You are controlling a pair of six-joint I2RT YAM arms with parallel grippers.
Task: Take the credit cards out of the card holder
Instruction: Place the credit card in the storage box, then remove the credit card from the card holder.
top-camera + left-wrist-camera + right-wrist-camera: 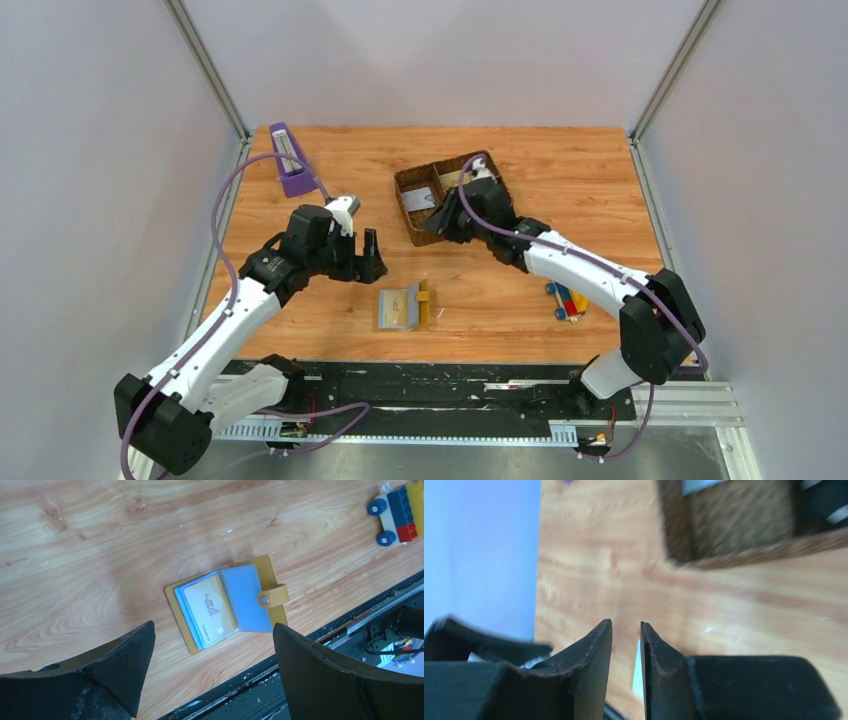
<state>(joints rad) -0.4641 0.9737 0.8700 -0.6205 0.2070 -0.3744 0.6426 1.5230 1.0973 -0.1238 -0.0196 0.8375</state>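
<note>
Far left, back of the surface (520, 160): purple stand (290, 160), upright, well apart from everything else.

Left pincer (366, 258): released, fingers spread wide, nothing between them. It hangs above the wood, just left of and behind the card holder. In its wrist view the holder sits framed between the two black fingers (125, 665).

Card holder (403, 307): lies flat and open on the surface near the front edge, centre-left. Mustard-yellow cover underneath, blue-grey pockets facing up, yellow tab (273, 596) over the right side. A cream card (210, 611) sits in the left pocket.

Brown woven tray (402, 190): centre back, a grey card (420, 198) in its left compartment.

Right pincer (626, 623): at the tray's near side, fingers drawn nearly together. A thin pale strip shows in the slit; cannot tell whether it is clamped. That view is blurred.

Toy car (566, 300): coloured blocks, right of the holder, apart from it.
</note>
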